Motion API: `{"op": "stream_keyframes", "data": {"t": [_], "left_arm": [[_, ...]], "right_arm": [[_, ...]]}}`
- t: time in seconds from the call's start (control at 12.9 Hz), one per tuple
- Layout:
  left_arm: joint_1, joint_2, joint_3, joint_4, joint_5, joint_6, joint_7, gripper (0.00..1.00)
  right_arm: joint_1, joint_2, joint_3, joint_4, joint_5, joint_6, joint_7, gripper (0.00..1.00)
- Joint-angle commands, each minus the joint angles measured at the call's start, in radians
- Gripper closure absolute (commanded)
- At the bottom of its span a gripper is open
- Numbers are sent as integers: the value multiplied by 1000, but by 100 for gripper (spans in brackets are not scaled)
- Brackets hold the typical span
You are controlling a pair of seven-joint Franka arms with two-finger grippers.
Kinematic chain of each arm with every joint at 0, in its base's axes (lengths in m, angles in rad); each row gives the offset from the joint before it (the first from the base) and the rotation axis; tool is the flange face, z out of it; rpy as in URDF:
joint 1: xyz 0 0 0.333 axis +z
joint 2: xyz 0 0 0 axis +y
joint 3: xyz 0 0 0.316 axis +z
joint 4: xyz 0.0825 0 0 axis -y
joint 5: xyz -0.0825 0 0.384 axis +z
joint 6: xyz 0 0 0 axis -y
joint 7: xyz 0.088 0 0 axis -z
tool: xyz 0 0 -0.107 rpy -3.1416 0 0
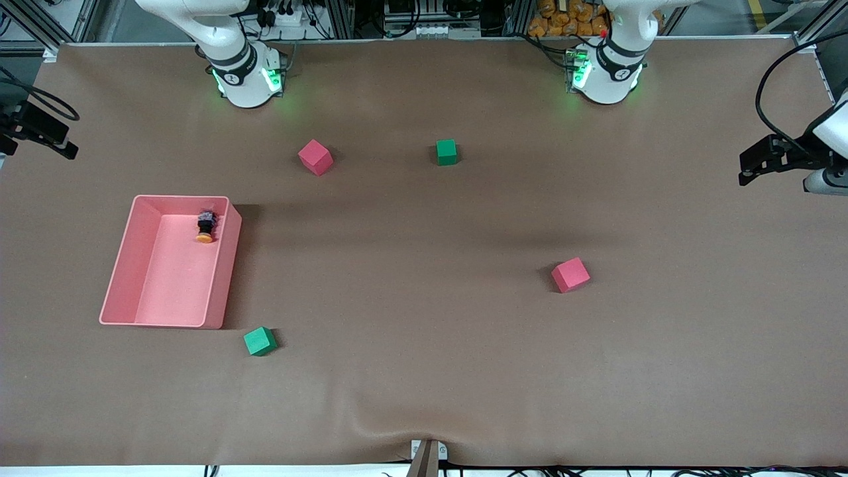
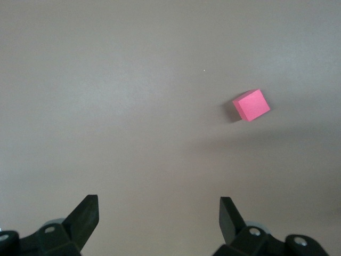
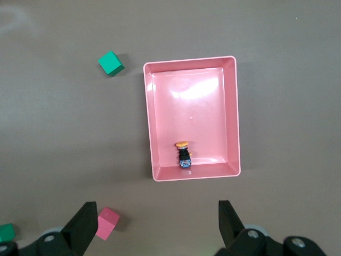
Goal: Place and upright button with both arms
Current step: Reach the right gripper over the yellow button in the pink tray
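The button (image 1: 205, 228), with an orange cap on a black body, lies in the pink tray (image 1: 142, 232), close to the tray's wall that is farther from the front camera. It appears to lie on its side, cap toward the front camera. It also shows in the right wrist view (image 3: 183, 153). My right gripper (image 3: 154, 216) is open and empty, high over the table beside the tray (image 3: 232, 114). My left gripper (image 2: 159, 210) is open and empty, high over bare table near a red cube (image 2: 251, 105). Both grippers show in the front view.
Red cubes (image 1: 315, 157) (image 1: 570, 274) and green cubes (image 1: 446, 152) (image 1: 260, 341) lie scattered on the brown table. The right wrist view shows a green cube (image 3: 111, 63) and a red cube (image 3: 106, 222). My black grippers hang at the table's ends.
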Motion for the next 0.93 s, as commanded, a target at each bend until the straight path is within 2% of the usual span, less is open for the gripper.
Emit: {"op": "stream_keyframes", "data": {"t": [0.0, 0.47, 0.62, 0.85], "left_arm": [[6, -9, -5, 10, 18, -27, 18, 0], [0, 14, -11, 38, 16, -44, 20, 0], [-4, 11, -39, 15, 9, -74, -6, 0], [-7, 11, -42, 12, 2, -73, -36, 0]], "right_arm": [[-1, -2, 0, 3, 11, 0, 6, 0], [0, 7, 0, 1, 14, 7, 6, 0], [-9, 42, 0, 3, 12, 37, 8, 0], [-30, 111, -3, 1, 0, 62, 6, 0]]}}
